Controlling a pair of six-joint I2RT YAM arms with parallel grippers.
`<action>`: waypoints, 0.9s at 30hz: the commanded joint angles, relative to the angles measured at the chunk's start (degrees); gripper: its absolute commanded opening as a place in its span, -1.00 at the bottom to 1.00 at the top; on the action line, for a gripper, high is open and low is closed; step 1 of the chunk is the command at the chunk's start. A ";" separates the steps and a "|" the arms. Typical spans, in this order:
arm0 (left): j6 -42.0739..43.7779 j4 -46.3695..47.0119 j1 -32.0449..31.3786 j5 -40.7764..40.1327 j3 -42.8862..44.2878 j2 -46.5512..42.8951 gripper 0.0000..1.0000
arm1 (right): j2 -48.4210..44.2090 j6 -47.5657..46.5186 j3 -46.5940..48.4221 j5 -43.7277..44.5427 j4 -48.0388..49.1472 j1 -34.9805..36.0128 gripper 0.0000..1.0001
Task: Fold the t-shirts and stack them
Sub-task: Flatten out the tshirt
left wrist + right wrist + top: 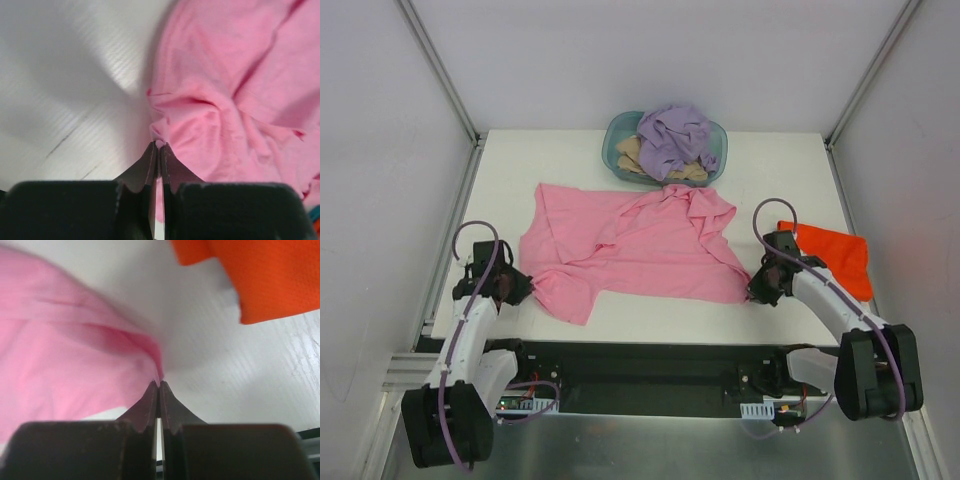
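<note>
Pink t-shirt (630,250) lies spread across the middle of the counter (770,160), closer to the near edge than the far one. It is not flat: a bunched ridge of folds sits at its far right part.

Left gripper (520,287): jaws pressed together, only a small nub of pink cloth between the tips. Right gripper (757,288): jaws pressed together on the thin edge of the shirt's near right corner.

Risks, as judged:
- Both bites are shallow. The left one looks slightest, so cloth may slip free under tension.
- Uneven lift or pull would skew the shirt and deepen the bunching, giving a crooked fold.
- Orange-red t-shirt (830,255) sits just beside the right gripper, toward the right edge. A sideways sweep could drag or rumple it.
- Basket (616,150) at the far edge holds the lavender t-shirt (675,135) and tan t-shirt (630,155), and the pink cloth reaches nearly to it. A far-going swing could catch it.

Orientation: long axis runs left to right, roughly parallel to the near edge. What looks like a sleeve hangs at the near left. Which end holds the collar, cannot tell.
</note>
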 commanded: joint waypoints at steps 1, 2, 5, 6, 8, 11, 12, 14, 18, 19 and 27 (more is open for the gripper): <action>0.86 -0.58 0.01 6.06 4.43 -7.66 -1.00 | -8.23 -6.21 8.89 3.03 -3.33 2.13 -0.99; 0.85 -0.93 0.01 7.11 6.79 -10.81 -1.00 | -9.64 -7.26 9.95 2.86 -3.78 2.13 -0.99; 1.47 -1.46 0.01 9.67 13.98 -16.02 -1.00 | -14.21 -11.30 16.01 3.38 -6.32 2.22 -0.99; 1.73 -1.63 0.01 9.23 16.10 -16.99 -1.00 | -16.14 -12.09 17.51 3.65 -6.76 2.13 -0.99; 2.78 -1.72 0.09 6.69 22.85 -18.57 -1.00 | -17.47 -14.21 22.93 4.44 -7.73 2.13 -0.99; 4.28 -1.81 0.01 1.95 32.69 -17.53 -1.00 | -20.10 -16.75 30.14 6.54 -7.47 2.13 -0.99; 4.54 -1.72 0.01 1.50 35.35 -16.91 -1.00 | -21.42 -17.37 32.18 7.51 -7.47 2.13 -0.99; 5.60 -1.72 0.01 0.80 43.32 -14.72 -1.00 | -22.74 -19.47 37.78 10.58 -6.77 2.13 -0.99; 8.76 -1.72 0.01 -0.52 57.58 -11.29 -1.00 | -24.42 -24.05 48.85 12.96 -7.12 2.13 -0.99; 10.42 -1.81 0.01 -0.70 60.57 -10.07 -1.00 | -24.59 -24.66 51.25 13.49 -8.25 2.13 -0.99; 17.72 -2.16 0.01 -0.53 89.49 -4.70 -1.00 | -28.81 -29.41 67.52 10.44 -12.83 2.13 -0.99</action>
